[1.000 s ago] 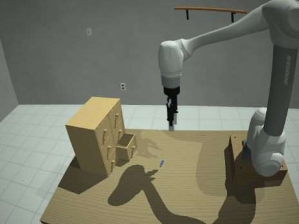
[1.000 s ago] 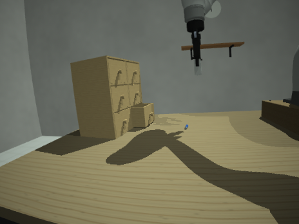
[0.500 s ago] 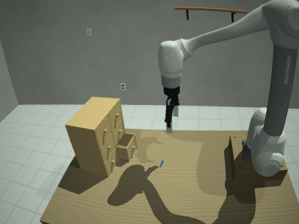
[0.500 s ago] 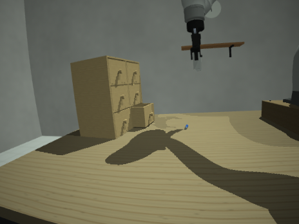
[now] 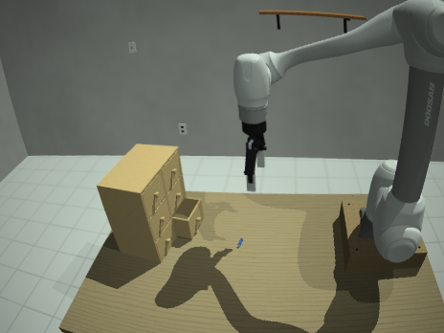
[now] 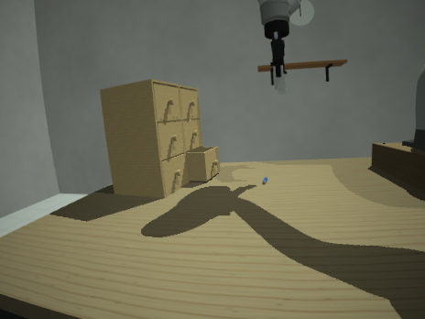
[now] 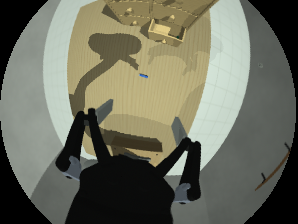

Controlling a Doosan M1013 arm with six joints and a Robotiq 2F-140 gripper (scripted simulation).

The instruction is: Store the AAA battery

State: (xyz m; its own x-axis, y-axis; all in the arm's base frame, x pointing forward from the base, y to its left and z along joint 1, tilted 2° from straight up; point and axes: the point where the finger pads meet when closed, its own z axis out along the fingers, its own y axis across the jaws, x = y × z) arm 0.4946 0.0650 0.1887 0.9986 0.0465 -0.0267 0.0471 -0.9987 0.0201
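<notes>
A small wooden chest (image 5: 139, 201) (image 6: 137, 137) with six drawers stands at the table's left. Its bottom right drawer (image 5: 188, 217) (image 6: 202, 163) (image 7: 166, 30) is pulled partly out; the others are in. I cannot see what lies inside it. A small blue AAA battery (image 5: 240, 242) (image 6: 265, 181) (image 7: 141, 76) lies on the table to the right of the open drawer. My gripper (image 5: 254, 174) (image 6: 277, 82) (image 7: 143, 113) hangs high above the table, open and empty, well above the battery and a little behind it.
The arm's base stands on a wooden block (image 5: 364, 239) (image 6: 398, 165) at the table's right. A shelf (image 5: 311, 14) (image 6: 316, 65) hangs on the back wall. The arm's shadow crosses the table (image 5: 268, 306).
</notes>
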